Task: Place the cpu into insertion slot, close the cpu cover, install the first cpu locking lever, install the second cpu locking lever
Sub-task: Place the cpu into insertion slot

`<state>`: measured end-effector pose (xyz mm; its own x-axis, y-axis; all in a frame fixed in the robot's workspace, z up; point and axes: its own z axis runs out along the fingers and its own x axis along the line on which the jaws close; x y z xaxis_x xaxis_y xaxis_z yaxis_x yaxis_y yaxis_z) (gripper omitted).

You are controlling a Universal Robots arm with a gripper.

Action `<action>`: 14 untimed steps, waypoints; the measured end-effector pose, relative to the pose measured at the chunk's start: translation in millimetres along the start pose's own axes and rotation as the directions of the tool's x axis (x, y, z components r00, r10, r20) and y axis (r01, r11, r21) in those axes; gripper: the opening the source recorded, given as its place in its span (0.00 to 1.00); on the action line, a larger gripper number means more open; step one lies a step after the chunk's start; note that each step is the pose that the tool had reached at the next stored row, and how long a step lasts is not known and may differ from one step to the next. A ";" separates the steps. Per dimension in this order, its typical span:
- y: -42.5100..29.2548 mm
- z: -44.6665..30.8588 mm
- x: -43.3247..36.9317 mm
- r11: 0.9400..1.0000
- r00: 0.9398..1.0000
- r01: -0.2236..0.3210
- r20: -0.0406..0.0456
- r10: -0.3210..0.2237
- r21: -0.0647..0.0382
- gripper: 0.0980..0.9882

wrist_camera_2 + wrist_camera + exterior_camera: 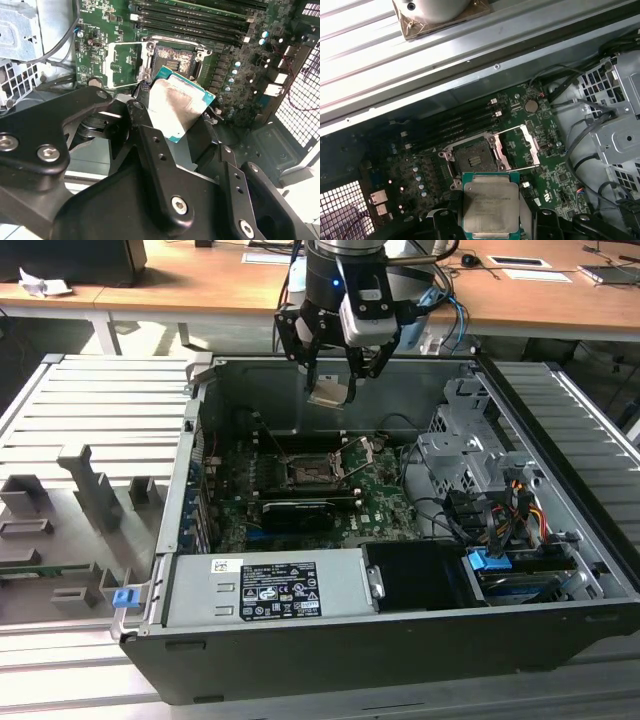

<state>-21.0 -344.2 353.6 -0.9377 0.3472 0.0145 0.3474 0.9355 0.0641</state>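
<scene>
Ribbed grey table (90,410) carries an open case (350,665) lying on its side, with a wooden desk (200,290) behind it. Inside the case, a grey power supply (265,585) fills the near corner toward the exterior view's left, and a metal drive cage (460,450) with bundled cables (450,510) sits toward the exterior view's right. Between them lies the green board (385,502), with long black memory slots (455,125) running next to the socket area. The gripper (333,380) hangs above the far part of the case, over the board and well clear of it. Its black fingers (150,145) are pressed in on two opposite edges of the cpu (328,392), pinching it between them; in both wrist views the chip's pale silver face is turned toward the cameras, its green rim showing at the edges, and in the second wrist view it looks tilted. The cover (517,147) is swung open, away from the socket, on the side toward the drive cage, its cut-out middle showing green board through it. The slot (472,155) stands bare, its dark centre ringed by the silver rim. The cpu is held in the air above the slot, apart from it and touching only the fingers.
</scene>
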 end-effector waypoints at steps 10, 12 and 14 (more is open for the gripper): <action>0.0 0.0 0.0 0.999 0.999 -0.042 0.003 0.042 -0.001 0.50; 0.0 0.0 0.0 0.999 0.999 -0.049 0.003 0.049 -0.001 0.50; 0.0 0.0 0.0 0.998 0.998 -0.057 0.004 0.057 -0.001 0.50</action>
<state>-21.0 -344.2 353.5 -0.9164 0.4000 0.0145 0.4001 0.9142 0.0640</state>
